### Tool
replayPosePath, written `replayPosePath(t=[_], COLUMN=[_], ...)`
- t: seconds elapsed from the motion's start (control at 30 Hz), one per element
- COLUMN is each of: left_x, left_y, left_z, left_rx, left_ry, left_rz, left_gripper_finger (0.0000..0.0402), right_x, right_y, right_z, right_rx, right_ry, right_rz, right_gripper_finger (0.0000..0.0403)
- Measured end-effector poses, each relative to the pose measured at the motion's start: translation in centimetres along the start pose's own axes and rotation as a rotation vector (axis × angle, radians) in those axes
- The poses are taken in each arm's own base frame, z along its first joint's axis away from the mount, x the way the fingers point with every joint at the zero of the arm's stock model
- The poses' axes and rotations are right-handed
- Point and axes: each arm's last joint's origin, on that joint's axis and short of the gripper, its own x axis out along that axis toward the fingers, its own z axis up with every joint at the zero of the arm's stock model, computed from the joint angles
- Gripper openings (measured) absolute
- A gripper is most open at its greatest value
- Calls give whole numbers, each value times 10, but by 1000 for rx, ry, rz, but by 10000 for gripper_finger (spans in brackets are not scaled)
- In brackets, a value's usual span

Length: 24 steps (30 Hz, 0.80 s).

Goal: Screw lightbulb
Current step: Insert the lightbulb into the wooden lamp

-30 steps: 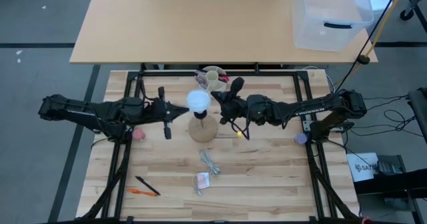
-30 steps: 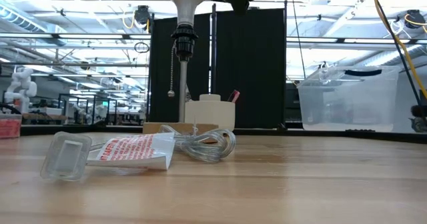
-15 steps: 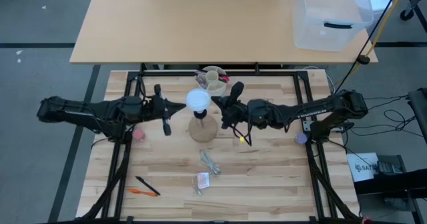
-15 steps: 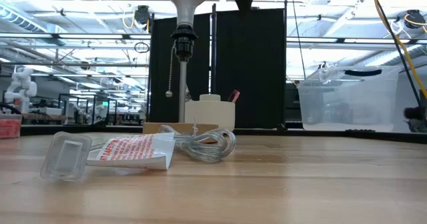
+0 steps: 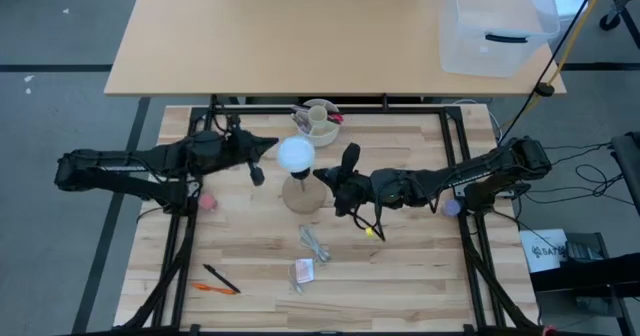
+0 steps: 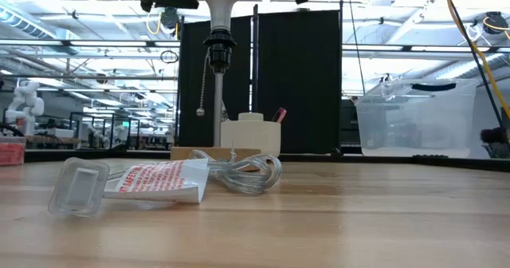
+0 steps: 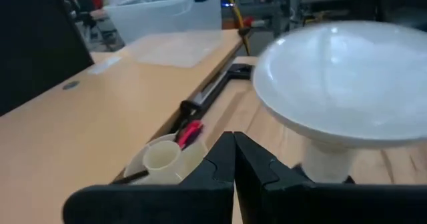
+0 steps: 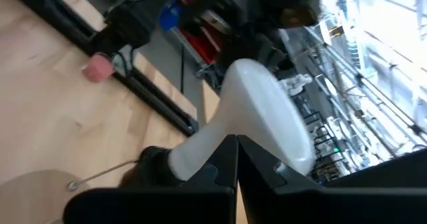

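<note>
Both clenched grippers, left gripper (image 5: 262, 148) and right gripper (image 5: 322, 175), backed off the frosted white lightbulb (image 5: 296, 153) seated upright.

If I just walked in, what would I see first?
Probably the white lightbulb, sitting up in the black socket of a tan disc-shaped lamp base in the middle of the wooden table. Two dark robot arms point at it, the left gripper and the right gripper, both shut and not holding it.

place: robotics lab | cues: other robot arms (image 6: 22, 100), black curtain (image 6: 299, 76), ceiling trusses (image 6: 88, 49)
</note>
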Motion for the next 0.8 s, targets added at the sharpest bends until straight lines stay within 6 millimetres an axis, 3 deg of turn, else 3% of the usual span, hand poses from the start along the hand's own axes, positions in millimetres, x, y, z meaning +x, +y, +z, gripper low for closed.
replayPosePath(t=[0.23,0.43,0.6,0.8], left_x=[-21,-36,-33,-20], left_y=[-1,-13,-28,-39], left_z=[10,16,14,10], left_rx=[-13,11,33,45], left_ry=[-91,-161,-139,-106], left_rz=[-48,-169,-237,-233], left_gripper_finger=[0,0,0,0], right_x=[7,17,21,22], right_y=[-8,-24,-37,-39], right_z=[-14,-29,-34,-32], right_rx=[25,49,72,63], right_ry=[96,128,107,62], right_rz=[-48,-112,-187,-171], right_gripper_finger=[0,0,0,0])
